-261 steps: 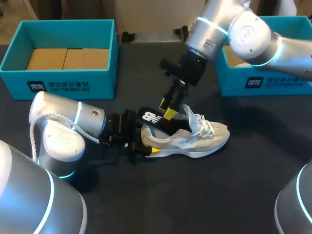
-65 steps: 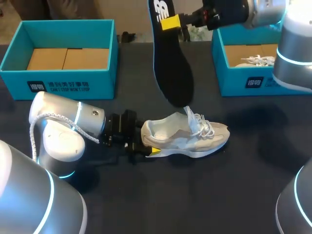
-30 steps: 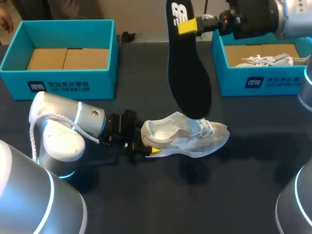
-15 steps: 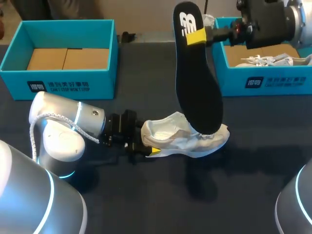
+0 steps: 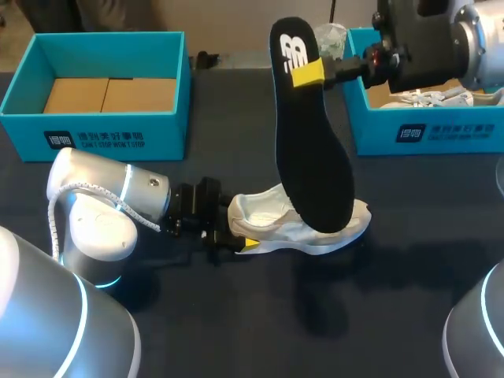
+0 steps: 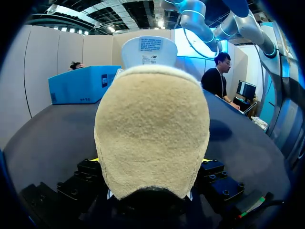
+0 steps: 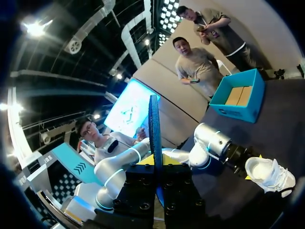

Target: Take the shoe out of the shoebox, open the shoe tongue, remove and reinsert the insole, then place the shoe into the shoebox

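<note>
Shoe [image 5: 264, 220] lies mid-desk, toe toward the right edge, its heel clamped in the left gripper [image 5: 239, 235] — only the left wrist view shows yellow slivers on both sides of the heel. Right gripper [image 5: 309, 73] is clamped on the heel end of the black insole [image 5: 311, 157], which hangs toe-down over the shoe — edge-on between both fingers in the right wrist view, 1 yellow tip in the head view.
</note>
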`<state>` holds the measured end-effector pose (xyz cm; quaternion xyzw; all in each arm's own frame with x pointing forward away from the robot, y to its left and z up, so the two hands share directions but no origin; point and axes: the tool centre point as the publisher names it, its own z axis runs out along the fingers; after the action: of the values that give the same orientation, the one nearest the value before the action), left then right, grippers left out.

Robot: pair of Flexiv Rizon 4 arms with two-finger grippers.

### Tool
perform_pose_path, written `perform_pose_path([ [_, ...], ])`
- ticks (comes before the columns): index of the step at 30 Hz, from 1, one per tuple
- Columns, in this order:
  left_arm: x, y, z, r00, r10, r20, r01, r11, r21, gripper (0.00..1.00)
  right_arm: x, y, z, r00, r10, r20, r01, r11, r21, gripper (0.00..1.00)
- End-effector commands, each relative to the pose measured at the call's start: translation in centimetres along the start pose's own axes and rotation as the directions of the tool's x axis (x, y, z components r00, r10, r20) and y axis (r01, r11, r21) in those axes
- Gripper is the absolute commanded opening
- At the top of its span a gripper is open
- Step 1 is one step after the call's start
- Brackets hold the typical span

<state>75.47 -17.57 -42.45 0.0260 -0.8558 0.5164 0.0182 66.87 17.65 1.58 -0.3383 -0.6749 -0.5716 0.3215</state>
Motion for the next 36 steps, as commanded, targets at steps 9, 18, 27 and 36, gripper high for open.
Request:
perform_pose_path([
  [9,0.1,0.2,0.3,1.0,-0.001,-0.001,0.001,1.0,-0.002,0.0,1.1,-1.2,0.0,0.999,-0.029,0.016,0.029,1.0,-0.01,0.0],
  [18,0.1,0.2,0.3,1.0,-0.001,-0.001,0.001,1.0,-0.002,0.0,1.6,-1.1,0.7,0.999,-0.044,-0.011,0.044,0.999,0.008,0.0],
  [27,0.1,0.2,0.3,1.0,-0.001,-0.001,0.001,1.0,-0.002,0.07,1.6,-1.1,0.7,0.999,-0.044,-0.011,0.044,0.999,0.008,0.0],
  [36,0.2,-0.4,-1.4,1.0,-0.026,-0.016,0.026,0.999,-0.031,1.0,1.6,-1.1,0.7,0.999,-0.044,-0.011,0.044,0.999,0.008,0.0],
])
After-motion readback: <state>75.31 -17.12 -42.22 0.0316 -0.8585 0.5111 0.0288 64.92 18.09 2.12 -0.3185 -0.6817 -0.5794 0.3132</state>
